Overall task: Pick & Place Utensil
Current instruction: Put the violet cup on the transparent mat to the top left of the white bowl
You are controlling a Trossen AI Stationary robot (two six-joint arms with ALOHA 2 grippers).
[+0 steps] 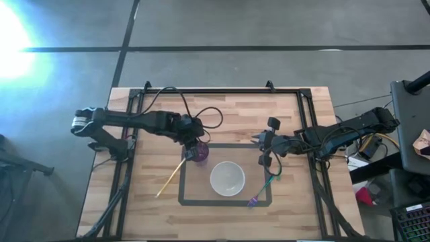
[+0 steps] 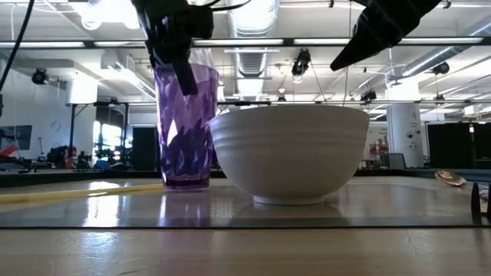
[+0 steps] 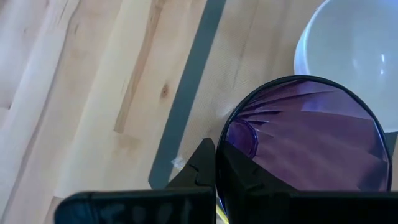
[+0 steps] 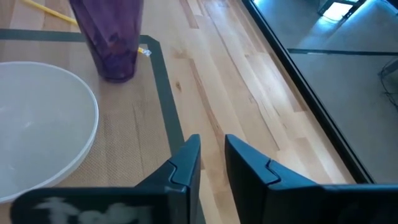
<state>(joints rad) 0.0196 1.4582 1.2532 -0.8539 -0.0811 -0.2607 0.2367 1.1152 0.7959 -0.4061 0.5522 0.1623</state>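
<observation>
Lying left of the left gripper, clamped on the cup rim, the yellow utensil.

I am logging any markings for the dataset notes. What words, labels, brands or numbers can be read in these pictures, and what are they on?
None can be read.
The purple cup, the white bowl and the yellow utensil bear no visible print.
The right gripper has pale marks on its housing in the right wrist view, too blurred to read.
Room signs in the low view are too small to read.
</observation>
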